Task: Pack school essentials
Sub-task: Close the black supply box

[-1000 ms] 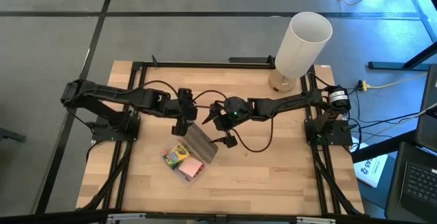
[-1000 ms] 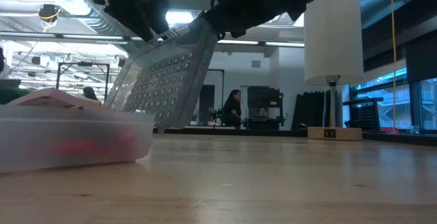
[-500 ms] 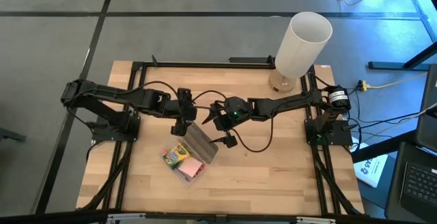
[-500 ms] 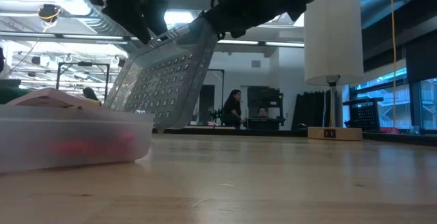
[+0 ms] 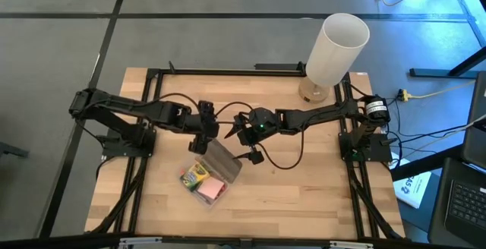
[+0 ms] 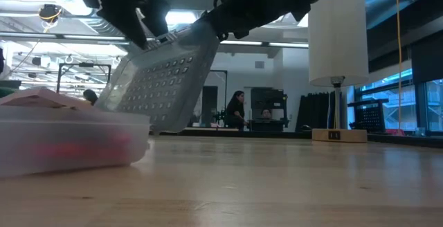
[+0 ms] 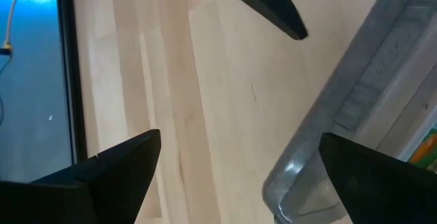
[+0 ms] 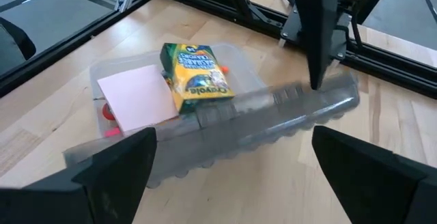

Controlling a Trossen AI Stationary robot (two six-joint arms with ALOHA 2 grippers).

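Note:
A clear box [image 5: 203,184] on the table holds the green-and-yellow crayon box [image 8: 194,74], the pink block [image 8: 136,98] and something red [image 8: 106,111] under it. Pencil and pen do not show. The grey dotted lid [image 5: 222,158] [image 6: 159,82] stands tilted over the box's far right side, upper edge up by both grippers. My left gripper [image 7: 239,142] is open at the lid's far end. My right gripper [image 8: 232,132] is open wide, and the lid's upper long edge lies between its fingers. My left gripper touches the lid with one finger [image 8: 319,39], which comes down from above onto the lid's upper edge near its far corner [image 8: 321,91]; the other finger stands free over the table. The lid stays tilted. My right gripper: I cannot tell whether its open fingers touch the lid.
A tall white cylinder [image 5: 334,48] stands on a wooden base at the table's far right corner. Black frame rails [image 5: 228,69] run along the table's far and side edges. Bare wood lies near and to the right of the box. People show in the room behind.
My left gripper has moved a little down and toward the table's left. The lid has tipped lower with it, and its lower end has shifted toward the box. The clear box has slid slightly toward the table's near left.

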